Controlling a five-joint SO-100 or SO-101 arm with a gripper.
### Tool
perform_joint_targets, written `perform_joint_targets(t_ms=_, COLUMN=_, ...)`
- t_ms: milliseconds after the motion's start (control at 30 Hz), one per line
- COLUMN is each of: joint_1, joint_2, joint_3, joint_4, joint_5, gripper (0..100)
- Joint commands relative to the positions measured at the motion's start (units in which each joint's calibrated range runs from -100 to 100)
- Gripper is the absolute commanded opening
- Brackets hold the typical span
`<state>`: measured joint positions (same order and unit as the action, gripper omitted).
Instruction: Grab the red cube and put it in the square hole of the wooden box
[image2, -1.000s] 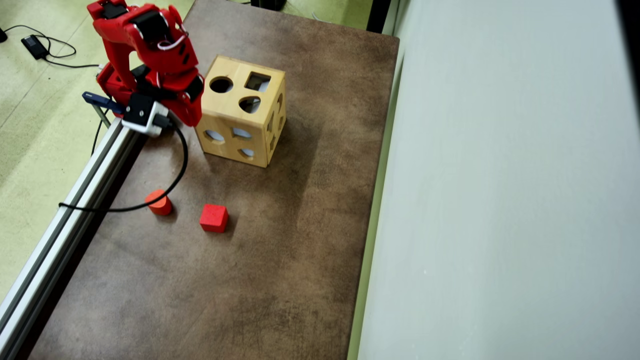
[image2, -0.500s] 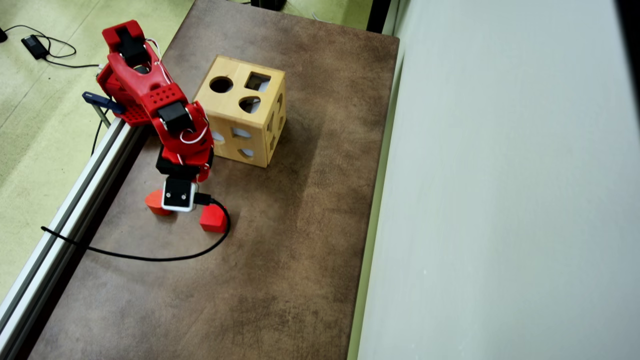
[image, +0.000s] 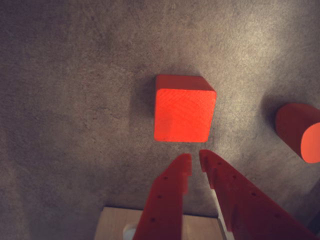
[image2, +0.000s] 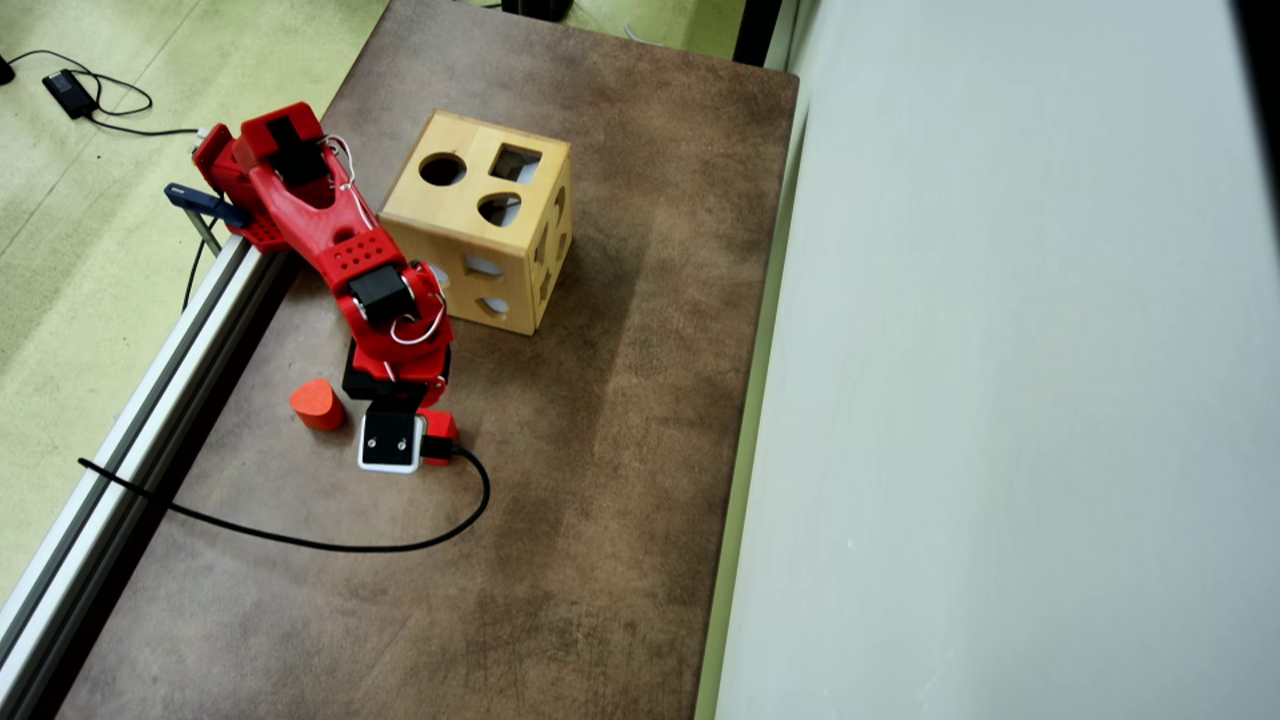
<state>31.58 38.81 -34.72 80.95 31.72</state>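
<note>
The gripper (image: 195, 159) has swung out from beside the wooden box (image2: 478, 225) and now hangs over the red cube (image: 184, 111), its tips nearly closed and holding nothing, just short of the cube's near edge in the wrist view. Left to right in the overhead view lie the orange-red rounded block (image2: 317, 404), then the cube, mostly hidden under the wrist camera (image2: 390, 440), with the square hole (image2: 515, 163) well apart. The reach looks done; the jaws must spread before descending.

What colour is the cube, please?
Bright red; the red cube shows best in the wrist view.
</note>
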Motion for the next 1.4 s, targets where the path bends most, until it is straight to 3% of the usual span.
perform_joint_targets(t_ms=0, joint_1=1.2, joint_2=-1.6, joint_3=-2.9, joint_4=1.1, joint_5=0.0, gripper=11)
perform_joint_targets(t_ms=233, joint_1=3.1, joint_2=-0.9, joint_3=-3.0, joint_4=5.1, joint_5=0.0, gripper=32)
perform_joint_targets(t_ms=367, joint_1=3.6, joint_2=-0.7, joint_3=-3.0, joint_4=4.3, joint_5=0.0, gripper=38)
perform_joint_targets(t_ms=1367, joint_1=1.9, joint_2=9.4, joint_3=-4.0, joint_4=4.1, joint_5=-0.2, gripper=38)
